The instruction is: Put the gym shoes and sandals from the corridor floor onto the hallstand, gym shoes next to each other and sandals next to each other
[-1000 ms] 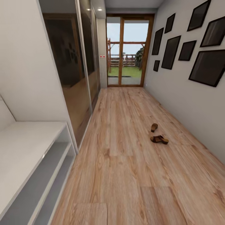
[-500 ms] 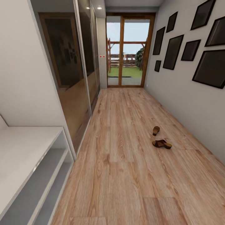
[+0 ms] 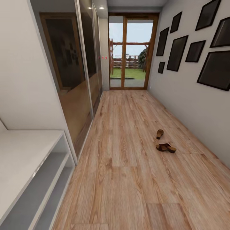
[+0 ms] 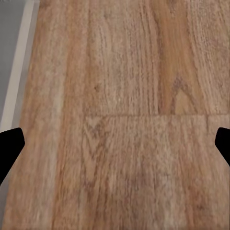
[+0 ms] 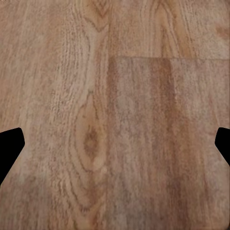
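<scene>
Corridor seen from the head camera, long and narrow, with the wood plank floor [image 3: 127,179] running up to a glass door [image 3: 131,52] in a brown frame at the far end, garden and fence visible through it. Two brown sandals lie on the floor toward the right wall, about midway down: the nearer sandal [image 3: 165,147] lies crosswise, the farther sandal [image 3: 159,134] sits just beyond it, close but apart, pointing roughly along the corridor. Shoe rack [image 3: 28,150] is at lower left, pale grey-white, broad flat top with two open shelves below (nothing visible on the top or on the shelf parts in view). Sandals are well apart from the rack, across the width of the floor. Mirrored sliding doors [image 3: 76,73] run along the left wall past the rack; dark picture frames [image 3: 175,52] hang in a group on the right wall. Left gripper [image 4: 115,148] in its wrist camera shows two black fingertips [image 4: 9,148] at opposite edges, spread wide, nothing between them, bare floor below plus a grey strip with a pale edge at one corner. Right gripper [image 5: 115,148] looks the same: dark fingertips [image 5: 9,151] far apart, holding nothing, over plain floor planks.
</scene>
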Controlling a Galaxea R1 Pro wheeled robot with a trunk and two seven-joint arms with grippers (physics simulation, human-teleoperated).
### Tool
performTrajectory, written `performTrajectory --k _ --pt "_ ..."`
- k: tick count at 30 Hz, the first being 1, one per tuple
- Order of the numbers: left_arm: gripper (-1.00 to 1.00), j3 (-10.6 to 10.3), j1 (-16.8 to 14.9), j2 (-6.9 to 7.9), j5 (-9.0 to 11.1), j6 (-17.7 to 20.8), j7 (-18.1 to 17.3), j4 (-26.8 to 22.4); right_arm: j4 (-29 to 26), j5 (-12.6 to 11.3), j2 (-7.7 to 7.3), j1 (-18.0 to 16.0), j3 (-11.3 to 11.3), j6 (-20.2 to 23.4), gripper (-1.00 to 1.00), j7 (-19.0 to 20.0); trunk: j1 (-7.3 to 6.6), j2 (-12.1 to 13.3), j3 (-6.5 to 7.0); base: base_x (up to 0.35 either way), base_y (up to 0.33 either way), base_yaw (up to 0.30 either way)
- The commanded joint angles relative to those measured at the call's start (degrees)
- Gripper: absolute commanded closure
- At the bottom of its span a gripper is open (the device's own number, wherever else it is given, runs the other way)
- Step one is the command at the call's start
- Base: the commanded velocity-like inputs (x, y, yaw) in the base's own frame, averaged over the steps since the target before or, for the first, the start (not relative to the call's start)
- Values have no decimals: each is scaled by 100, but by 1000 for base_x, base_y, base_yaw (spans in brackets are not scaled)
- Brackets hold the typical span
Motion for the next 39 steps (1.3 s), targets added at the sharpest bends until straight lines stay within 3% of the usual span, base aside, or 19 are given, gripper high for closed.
performTrajectory --k 1,16,26,39 --pt "-100 -9 -3 0 15 -18 -7 4 3 2 0 -3 -1 -17 -100 -2 0 -2 -5 140 0 0" --pt "-100 -9 -3 -4 15 -18 -7 4 3 2 0 -3 -1 -17 -100 -2 0 -2 -5 232 44 0" --pt "-100 -9 -3 -4 15 -18 -7 4 3 1 0 -3 -1 -17 -100 -2 0 -2 -5 64 15 -14" --pt "-100 -9 -3 -4 15 -18 -7 4 3 0 0 -3 -1 -17 -100 -2 0 -2 -5 2 0 -225"
